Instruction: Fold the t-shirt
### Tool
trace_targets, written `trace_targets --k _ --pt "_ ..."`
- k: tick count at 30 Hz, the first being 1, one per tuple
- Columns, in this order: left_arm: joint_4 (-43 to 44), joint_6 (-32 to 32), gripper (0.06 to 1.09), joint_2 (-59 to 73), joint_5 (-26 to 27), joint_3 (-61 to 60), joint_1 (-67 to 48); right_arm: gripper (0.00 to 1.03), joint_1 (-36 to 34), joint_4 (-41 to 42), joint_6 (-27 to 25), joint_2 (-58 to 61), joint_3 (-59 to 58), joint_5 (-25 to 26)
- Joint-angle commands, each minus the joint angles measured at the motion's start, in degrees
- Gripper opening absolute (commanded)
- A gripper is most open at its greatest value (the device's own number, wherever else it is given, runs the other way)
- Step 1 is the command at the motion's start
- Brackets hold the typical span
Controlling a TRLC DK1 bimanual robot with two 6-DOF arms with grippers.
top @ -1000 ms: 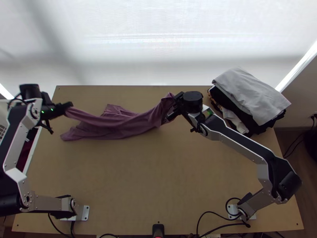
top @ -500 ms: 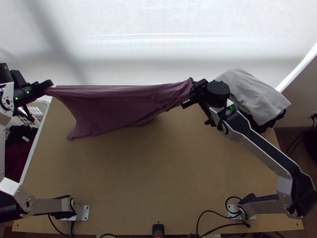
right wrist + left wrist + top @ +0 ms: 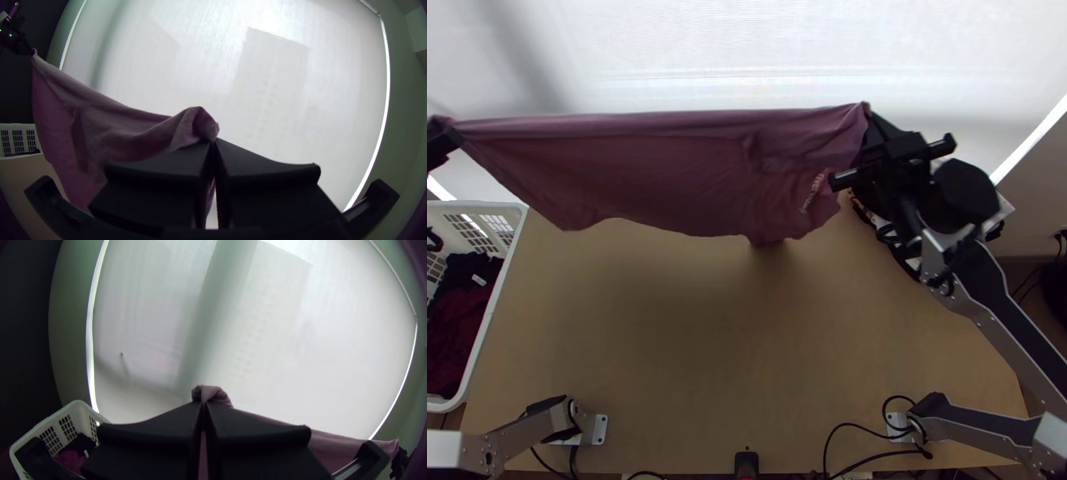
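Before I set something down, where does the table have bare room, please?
Bare table shows in the middle, between the laundry basket, the hanging t-shirt and the right arm. The far right corner is crowded, with the clothes pile and right tool.

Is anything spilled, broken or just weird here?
Nothing looks spilled or torn. The wonkiest thing is the purple t-shirt, held up above the table between the left gripper and the right gripper: its lower edge hangs unevenly, probably just because it isn't folded yet.

Silver-grey links (image 3: 531, 433), black joints (image 3: 968, 190), black cables (image 3: 859, 428)
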Motion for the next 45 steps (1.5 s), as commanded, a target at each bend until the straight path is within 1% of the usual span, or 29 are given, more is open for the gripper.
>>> trace_targets --k 1,6,9,12,14,17,20,22,25,29,31,35,38,40,42,45 --pt "2.52 -0.35 0.09 -3.62 -0.51 1.53 0.86 0.03 0.78 1.89 -2.13 -5.61 1.77 1.54" --pt "2.79 -0.53 0.09 -8.45 -0.42 0.74 0.51 0.03 2.80 1.27 -2.75 -13.52 0.98 2.33" --pt "2.87 -0.62 0.10 -11.53 -0.42 0.22 0.68 0.03 2.89 1.53 -2.83 -19.06 0.54 2.24" --pt "4.28 -0.62 0.10 -15.39 -0.42 -0.75 0.68 0.03 2.80 1.45 -4.50 -24.51 0.45 2.24" --pt "4.37 -0.62 0.09 -18.12 -0.42 -1.01 0.59 0.03 2.80 0.66 -6.53 -28.37 0.45 2.24" --pt "4.37 -0.79 0.09 -23.13 -0.33 -2.51 0.15 0.03 2.80 -4.35 -8.28 -33.91 0.81 2.24" --pt "4.10 -1.06 0.09 -29.19 -0.33 -6.20 -0.55 0.03 2.71 -12.70 -8.28 -39.89 0.63 2.33" --pt "3.05 -1.50 0.09 -32.88 -0.33 -8.05 -1.25 0.03 1.66 -19.03 -6.53 -43.31 0.63 2.42" --pt "-0.55 -2.38 0.09 -36.93 -0.33 -10.59 -1.95 0.03 -2.74 -26.41 -2.22 -47.09 0.81 2.07" --pt "-4.16 -3.61 0.09 -41.50 -0.33 -16.22 -1.95 0.03 -6.87 -37.31 4.29 -50.70 0.37 -0.57" --pt "-6.71 -3.87 0.09 -44.13 -0.25 -20.17 -2.04 0.03 -7.48 -40.56 7.01 -52.72 -2.27 -1.19" --pt "-8.90 -5.36 0.09 -49.49 0.11 -30.11 -1.95 0.03 -7.48 -42.32 9.73 -57.90 -11.76 -2.94" --pt "-11.80 -5.45 0.09 -52.57 2.13 -38.46 -2.04 0.03 -7.31 -43.55 12.72 -59.49 -17.21 -3.47" --pt "-13.03 -5.19 0.09 -54.86 3.80 -44.34 -2.31 0.03 -7.13 -44.34 14.30 -60.54 -20.90 -4.88" --pt "-11.72 -4.92 0.09 -56.88 4.15 -49.62 -2.31 0.03 -6.87 -44.34 15.97 -61.42 -25.21 -6.28" --pt "-9.52 -5.01 0.09 -56.96 4.24 -55.24 -2.13 0.03 -5.90 -41.71 17.12 -62.39 -31.54 -7.16"
